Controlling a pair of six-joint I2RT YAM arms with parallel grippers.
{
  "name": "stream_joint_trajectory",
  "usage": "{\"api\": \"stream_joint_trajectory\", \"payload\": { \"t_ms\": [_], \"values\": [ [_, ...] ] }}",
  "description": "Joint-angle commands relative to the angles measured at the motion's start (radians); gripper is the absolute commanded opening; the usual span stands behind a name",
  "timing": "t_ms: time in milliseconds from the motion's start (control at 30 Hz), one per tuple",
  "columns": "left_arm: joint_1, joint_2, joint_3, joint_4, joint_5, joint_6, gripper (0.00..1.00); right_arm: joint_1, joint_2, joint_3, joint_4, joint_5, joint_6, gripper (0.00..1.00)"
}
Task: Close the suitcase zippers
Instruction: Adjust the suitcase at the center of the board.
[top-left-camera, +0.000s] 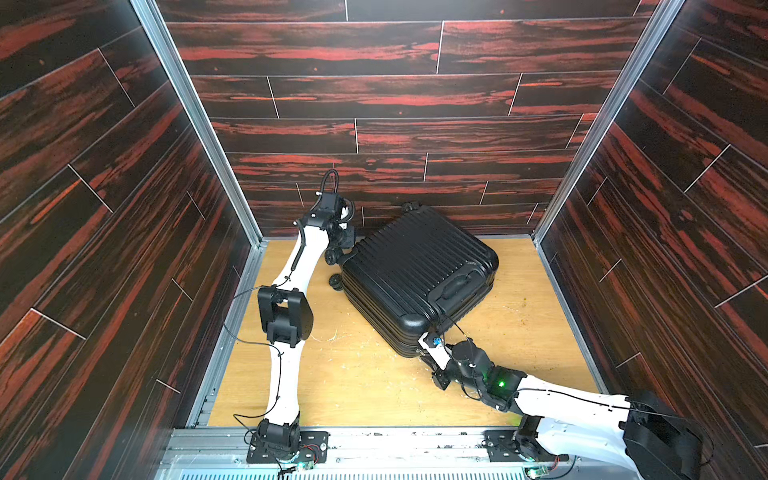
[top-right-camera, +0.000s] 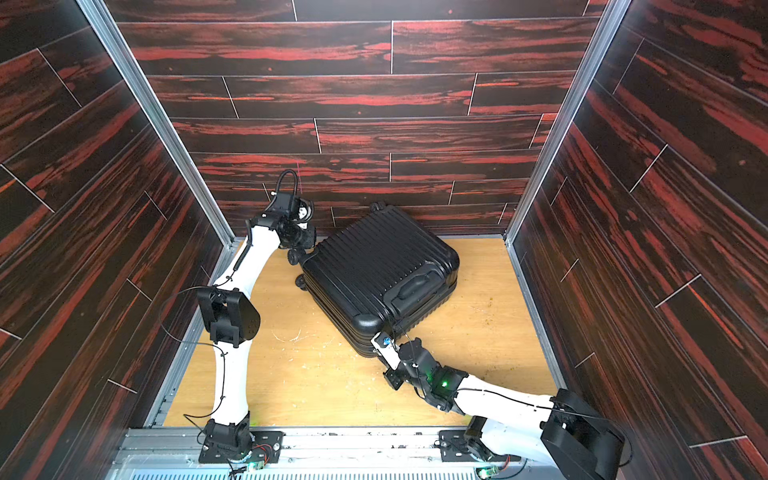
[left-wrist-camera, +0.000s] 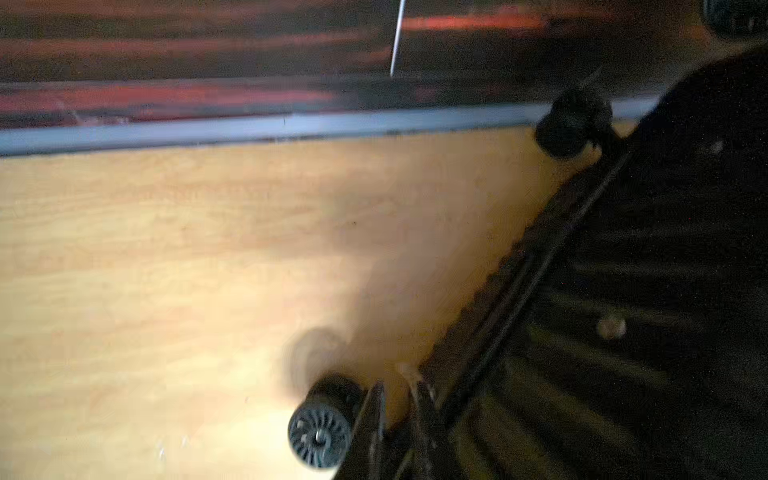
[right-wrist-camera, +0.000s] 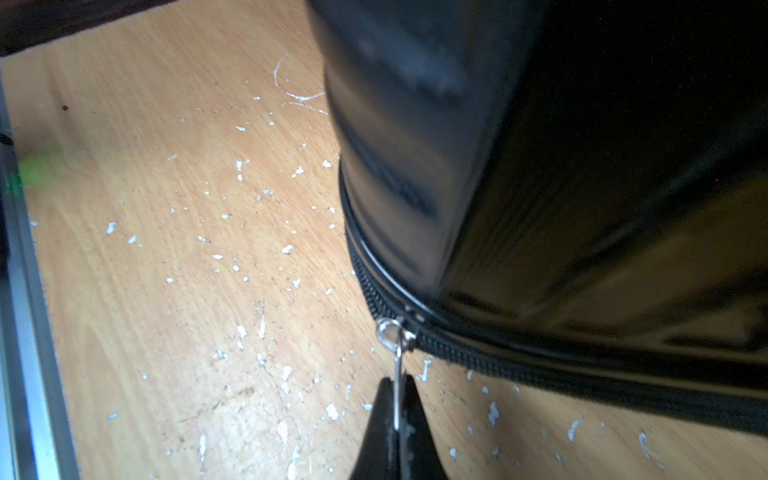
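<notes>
Suitcase (top-left-camera: 415, 278) first: it lies flat on the wooden floor (top-left-camera: 353, 386), toward the back wall and turned at an angle. Its ribbed shell and recessed handle (top-left-camera: 457, 286) face up, and its wheels (top-left-camera: 332, 255) point toward the left arm's side. Both shells lie together, so nothing of the inside shows; whatever it holds, if anything, is hidden.

The right gripper (right-wrist-camera: 397, 395) sits low at the case's near corner, jaws pinched tight on the thin metal zipper pull (right-wrist-camera: 399, 374). The pull's ring hooks into the slider on the zipper track (right-wrist-camera: 540, 368). Holding the tab by its end, level with the seam, looks meant to let the arm drag the slider round the corner without twisting it.

The left gripper (left-wrist-camera: 399, 409) is at the far corner beside one wheel (left-wrist-camera: 320, 436), close against the seam. Its fingers stand narrow, with a sliver of floor showing between them. That view is blurred, though, and I cannot tell whether they grip a second pull or merely steady the case. Steadying would make sense, since a light case on a smooth board could slide when the other arm tugs.
</notes>
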Motion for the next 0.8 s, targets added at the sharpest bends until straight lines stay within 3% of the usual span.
{"api": "stream_joint_trajectory", "payload": {
  "t_ms": [0,267,467,767],
  "values": [
    [0.005,-0.022,-0.078,-0.304,0.020,0.042,0.16,-0.007,-0.033,0.038,0.003,0.063,-0.003,0.00],
    [0.005,-0.283,-0.527,-0.167,-0.019,0.047,0.16,-0.007,-0.050,0.036,-0.007,0.110,-0.017,0.00],
    [0.006,-0.459,-0.787,-0.116,-0.061,0.024,0.16,-0.026,-0.015,0.050,0.018,0.129,-0.059,0.00],
    [0.005,-0.718,-1.072,-0.064,-0.063,-0.008,0.16,-0.151,0.076,0.082,0.122,-0.011,-0.122,0.00]
  ]
}}
